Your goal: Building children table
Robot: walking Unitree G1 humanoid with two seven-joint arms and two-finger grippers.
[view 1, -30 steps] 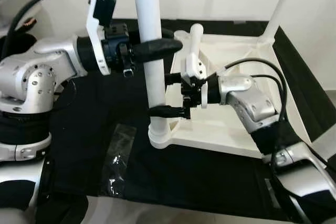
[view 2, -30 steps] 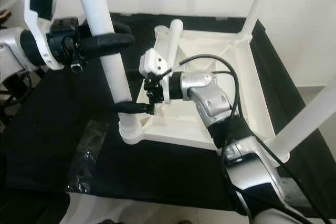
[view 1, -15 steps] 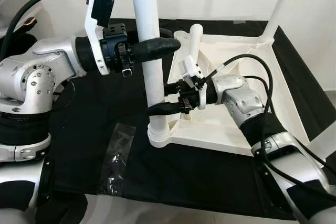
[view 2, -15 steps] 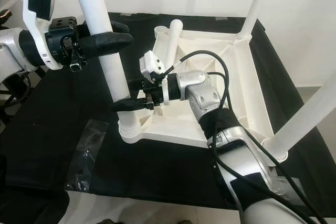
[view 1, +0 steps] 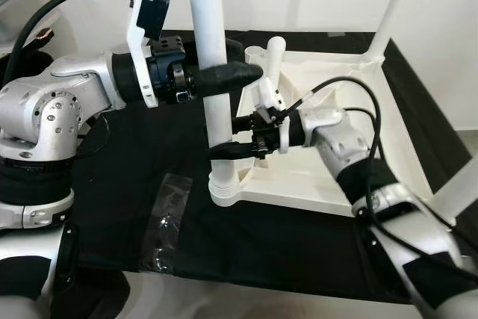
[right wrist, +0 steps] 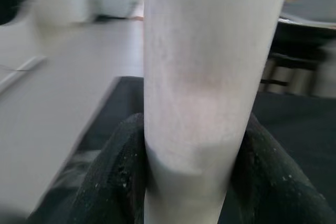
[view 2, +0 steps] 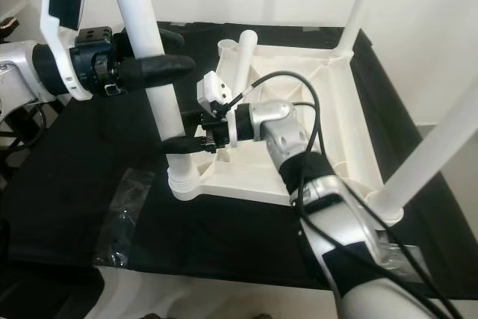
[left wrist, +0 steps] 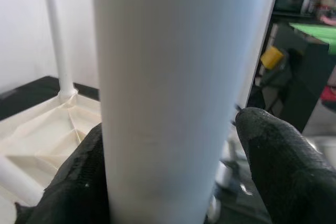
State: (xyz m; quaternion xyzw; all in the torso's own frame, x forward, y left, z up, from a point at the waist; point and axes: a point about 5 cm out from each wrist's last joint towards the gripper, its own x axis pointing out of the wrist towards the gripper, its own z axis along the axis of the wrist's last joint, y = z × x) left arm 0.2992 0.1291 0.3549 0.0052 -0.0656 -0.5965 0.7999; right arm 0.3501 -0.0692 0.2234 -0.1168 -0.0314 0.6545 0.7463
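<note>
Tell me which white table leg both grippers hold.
The upright white round leg at the tabletop's near-left corner; the left gripper holds it above the right gripper.

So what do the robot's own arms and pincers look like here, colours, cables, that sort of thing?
Both arms are silver metal with rounded joints dotted with small screws. Each ends in a black wrist block and a pincer, the left pincer and the right pincer, of two long, rounded black fingers with a rough matt surface. A white bracket holding a small black camera sits on each wrist. Black cables loop along both arms.
</note>
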